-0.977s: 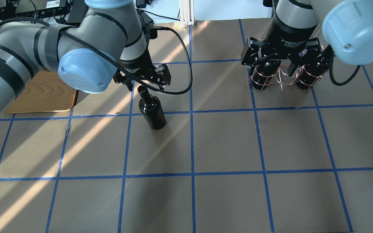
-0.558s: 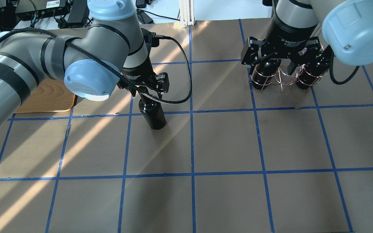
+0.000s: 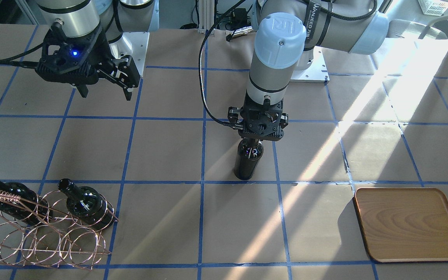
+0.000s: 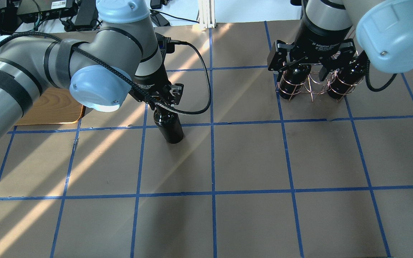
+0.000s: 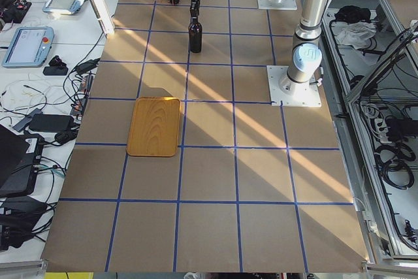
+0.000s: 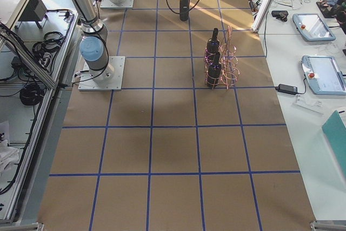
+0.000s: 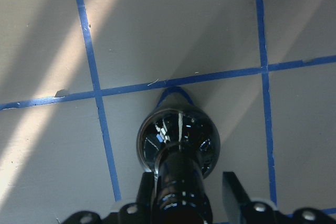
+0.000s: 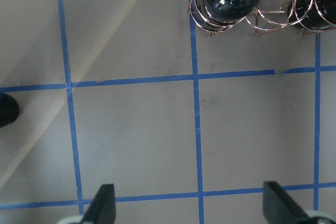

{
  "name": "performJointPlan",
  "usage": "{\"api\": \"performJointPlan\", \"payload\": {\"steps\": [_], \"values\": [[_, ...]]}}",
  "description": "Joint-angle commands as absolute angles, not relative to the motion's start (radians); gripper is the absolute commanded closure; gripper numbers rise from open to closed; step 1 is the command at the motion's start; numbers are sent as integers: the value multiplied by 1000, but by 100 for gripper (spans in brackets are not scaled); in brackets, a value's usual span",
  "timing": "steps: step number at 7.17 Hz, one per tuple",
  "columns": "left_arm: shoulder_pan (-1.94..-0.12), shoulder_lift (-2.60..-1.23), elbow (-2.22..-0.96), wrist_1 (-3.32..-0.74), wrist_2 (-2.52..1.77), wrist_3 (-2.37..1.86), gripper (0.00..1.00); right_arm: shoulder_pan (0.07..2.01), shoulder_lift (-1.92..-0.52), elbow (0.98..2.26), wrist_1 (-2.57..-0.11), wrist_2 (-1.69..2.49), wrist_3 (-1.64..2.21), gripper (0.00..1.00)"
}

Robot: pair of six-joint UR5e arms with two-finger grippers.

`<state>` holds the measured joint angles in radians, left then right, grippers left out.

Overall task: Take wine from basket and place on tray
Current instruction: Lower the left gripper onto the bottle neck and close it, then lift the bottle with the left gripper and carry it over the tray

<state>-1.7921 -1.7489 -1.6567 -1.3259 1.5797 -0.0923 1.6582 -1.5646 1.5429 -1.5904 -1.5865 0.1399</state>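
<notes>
A near-black wine bottle (image 3: pixel 248 161) stands upright on the table's middle; it also shows in the overhead view (image 4: pixel 170 125) and the left wrist view (image 7: pixel 178 140). My left gripper (image 4: pixel 161 100) is down over its neck. In the left wrist view one finger (image 7: pixel 145 192) is against the neck and the other (image 7: pixel 234 192) stands a little off it. My right gripper (image 3: pixel 105 93) is open wide and empty, hovering above the table on the robot's side of the copper wire basket (image 3: pixel 45 233). Two more bottles (image 3: pixel 86 204) lie in the basket. The wooden tray (image 3: pixel 410 223) is empty.
The brown table covering carries a blue tape grid (image 4: pixel 212 157). Sunlight stripes cross the left half. The tray also shows in the overhead view (image 4: pixel 48 104), partly under my left arm. The basket also shows in the overhead view (image 4: pixel 310 86), under my right gripper.
My left gripper has come down from above the bottle's mouth to around its neck, and its fingers have narrowed. The bottle and the right arm have stayed put.
</notes>
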Motion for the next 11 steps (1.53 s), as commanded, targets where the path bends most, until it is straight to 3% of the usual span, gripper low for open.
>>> {"api": "performJointPlan", "payload": {"steps": [1,2,7,11], "values": [[-1792,-1749,-1657,-1328,1578,-94,53,1658,-1565,1543,-1591,-1588,140,0],[-1792,-1749,-1657,-1333,1574,-94,99,1658,-1565,1543,-1591,-1588,140,0],[-1732,-1743,-1548,-1388,1574,-78,100,1660,-1566,1543,-1591,-1589,141,0],[-1460,-1778,-1370,-1514,1568,201,100,1660,-1565,1543,-1591,-1588,141,0]]}}
